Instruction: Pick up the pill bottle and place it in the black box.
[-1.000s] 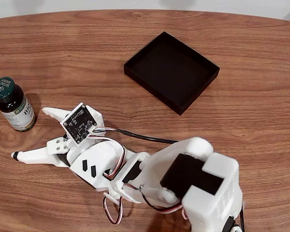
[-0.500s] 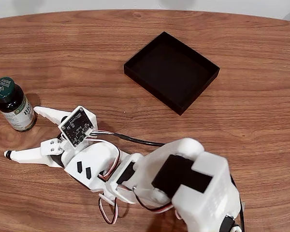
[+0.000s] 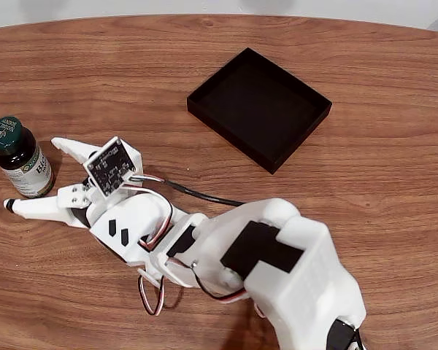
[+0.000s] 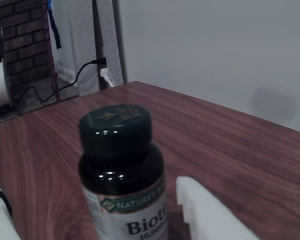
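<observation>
Pill bottle (image 3: 17, 158) stands upright on the wooden table (image 3: 379, 182), and we see it just ahead of our spread white fingers (image 3: 69, 149), close to the gap between them but not yet gripped. Our gripper (image 3: 31, 173) is released. Well behind the fingers lies the black box (image 3: 258, 108).

The wrist view's bottom edge cuts off the pill bottle (image 4: 122, 175) below its label's first lines.
</observation>
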Controlling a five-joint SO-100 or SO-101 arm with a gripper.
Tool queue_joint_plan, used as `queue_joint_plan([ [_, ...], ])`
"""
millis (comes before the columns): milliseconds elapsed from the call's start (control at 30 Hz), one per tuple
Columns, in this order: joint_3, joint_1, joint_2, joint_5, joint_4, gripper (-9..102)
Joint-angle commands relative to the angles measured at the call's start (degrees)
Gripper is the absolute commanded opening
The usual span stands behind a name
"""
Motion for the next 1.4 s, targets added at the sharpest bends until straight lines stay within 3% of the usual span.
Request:
queue_joint_plan([
  [0, -5.5, 0.7, 0.7, -0.2, 1.3, 41],
  [1367, -28.6, 0.9, -14.8, -0.3, 12.0, 40],
])
